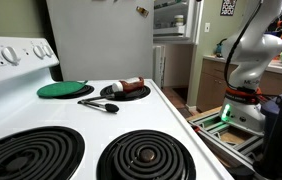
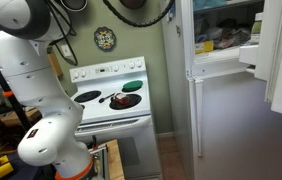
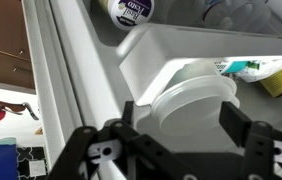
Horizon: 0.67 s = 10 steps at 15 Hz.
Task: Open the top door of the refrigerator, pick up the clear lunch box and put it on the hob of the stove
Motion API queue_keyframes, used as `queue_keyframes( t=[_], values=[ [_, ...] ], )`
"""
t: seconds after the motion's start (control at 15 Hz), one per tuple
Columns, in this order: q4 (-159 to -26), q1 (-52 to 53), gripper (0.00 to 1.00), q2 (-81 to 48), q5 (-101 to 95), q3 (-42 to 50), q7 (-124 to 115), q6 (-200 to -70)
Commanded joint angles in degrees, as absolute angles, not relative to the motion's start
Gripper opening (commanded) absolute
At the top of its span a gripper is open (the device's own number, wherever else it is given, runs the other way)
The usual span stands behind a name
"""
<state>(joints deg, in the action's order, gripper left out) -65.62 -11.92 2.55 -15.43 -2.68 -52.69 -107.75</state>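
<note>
Here we are at the refrigerator (image 2: 231, 120). Its top door (image 2: 277, 50) hangs wide open, swung clear of the upper compartment. In the wrist view the pincer (image 3: 181, 112) is spread wide, and the lunch box (image 3: 196, 92) sits dead ahead of it, right in the gap. One of the fingers (image 3: 130, 122) stands just off one side of the lunch box and its partner off the other, so the pale round wall is bracketed between them.

The lunch box rests in a white bin (image 3: 156, 55) on the refrigerator's open top door, its lid rim turned toward the camera. Whether the pads touch plastic yet, I cannot tell. There looks to be a sliver of slack on both sides.

So to my eye the approach is about finished. The lunch box is centred, not off to either side, and the call now is a straight squeeze across its width, then a pull back out of the bin. The bin wall crowds close beside the tub, so a skewed exit could snag.

The destination is well apart: the stove (image 2: 111, 105) stands beside the refrigerator, and its hob (image 1: 93, 124) waits in the foreground.
</note>
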Motion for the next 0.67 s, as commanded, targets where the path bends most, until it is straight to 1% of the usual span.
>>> queue_keyframes(
  t=[0.0, 0.07, 0.13, 0.27, 0.33, 0.6],
  values=[
    [-62.13, -11.85, 0.98, 0.37, -14.38, -2.85, -57.15, -104.37],
    [-61.69, -11.83, 0.88, 0.03, -14.33, -2.86, -57.84, -103.96],
    [-61.33, -11.81, 0.73, -0.30, -14.41, -2.89, -58.37, -103.44],
    [-60.66, -11.80, 0.58, -0.90, -14.85, -2.92, -59.48, -102.66],
    [-60.23, -11.81, 0.49, -1.22, -14.86, -2.92, -59.87, -102.33],
    [-58.71, -11.94, 0.20, -2.01, -14.81, -2.79, -60.78, -100.70]
  ],
)
